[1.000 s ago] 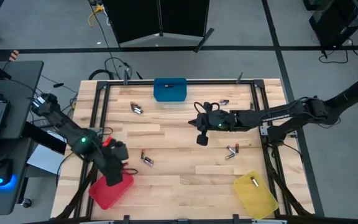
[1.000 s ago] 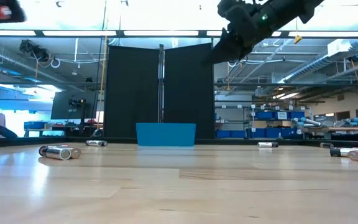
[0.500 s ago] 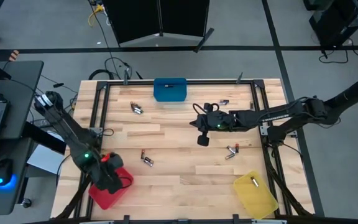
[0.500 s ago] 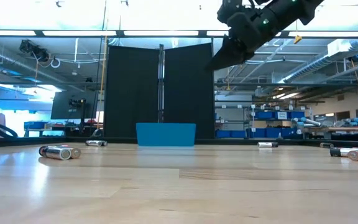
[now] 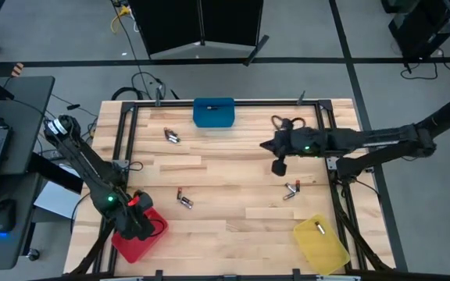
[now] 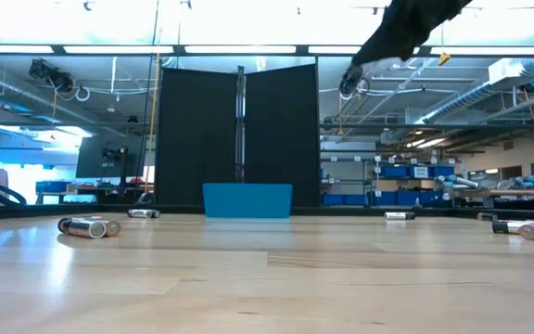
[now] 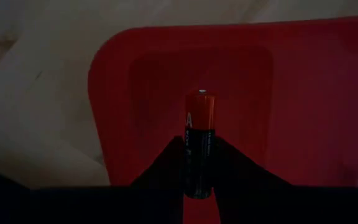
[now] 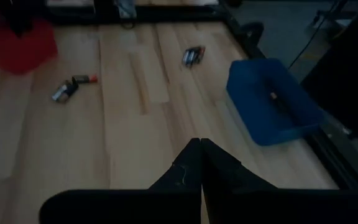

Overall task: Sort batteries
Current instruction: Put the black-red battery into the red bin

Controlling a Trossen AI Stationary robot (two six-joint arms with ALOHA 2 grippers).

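My left gripper (image 5: 141, 227) hangs over the red bin (image 5: 128, 245) at the near left corner, shut on a black battery with a copper end (image 7: 198, 143). My right gripper (image 5: 266, 145) is shut on nothing, raised above the table's far right part; in its wrist view the shut fingers (image 8: 201, 158) point at bare wood. Loose batteries lie on their sides on the table at the far left (image 5: 172, 136), the middle (image 5: 184, 200) and the right (image 5: 291, 189). My left gripper pinches the battery's black lower half (image 7: 197, 168) between its two fingers, coming from above and pointing steeply down. The fingers lie along the battery, whose copper end (image 7: 200, 109) sticks out past the fingertips toward the floor of the red bin (image 7: 303, 93). The battery is lifted clear.
A blue bin (image 5: 213, 113) stands at the far edge and a yellow bin (image 5: 324, 247) with one battery (image 5: 319, 228) at the near right. A dark metal frame (image 5: 128, 133) runs around the tabletop. More batteries show in the low view (image 6: 89, 225) (image 6: 525, 229).
My left gripper has gone down and toward the near left corner with the battery, rolling as it went, and now hangs low over the red bin. My right gripper, still shut, has drawn back toward the table's right edge and risen.
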